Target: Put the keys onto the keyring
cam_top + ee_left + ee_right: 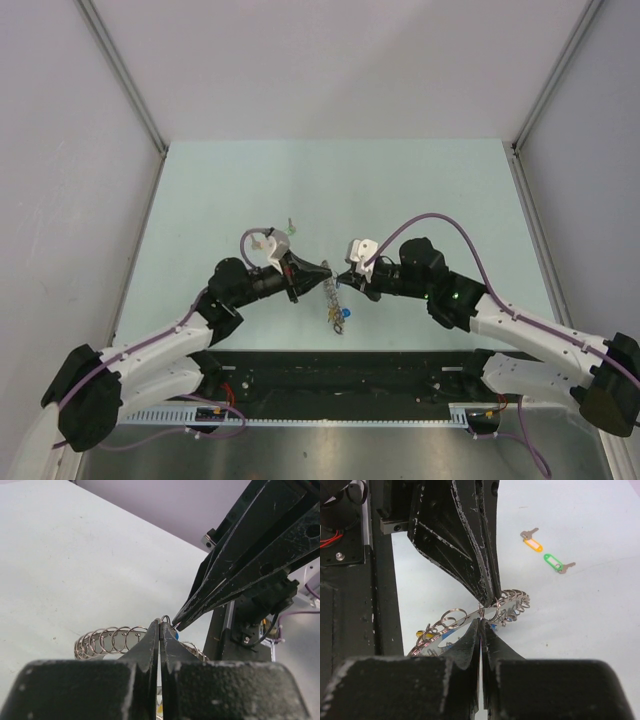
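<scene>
We see the keyring (pixel 451 616) near the middle of the bench's (pixel 420 190) near edge, lifted clear of the surface with its fringe of small wire loops hanging in the air. The left end effector (pixel 327 271) and the right end effector (pixel 344 278) meet tip to tip at the keyring. Both have their fingers pressed fully together. A small loop pokes out at the left one's tips, and the ring's flat band runs into the right one's tips. A blue tag (pixel 176 635) shows just beside those tips; we cannot tell which key it belongs to. The orange-tagged key (pixel 532 541) and the green-tagged key (pixel 555 563) lie flat on the bench, near each other and well apart from the keyring, toward the bench's centre.
</scene>
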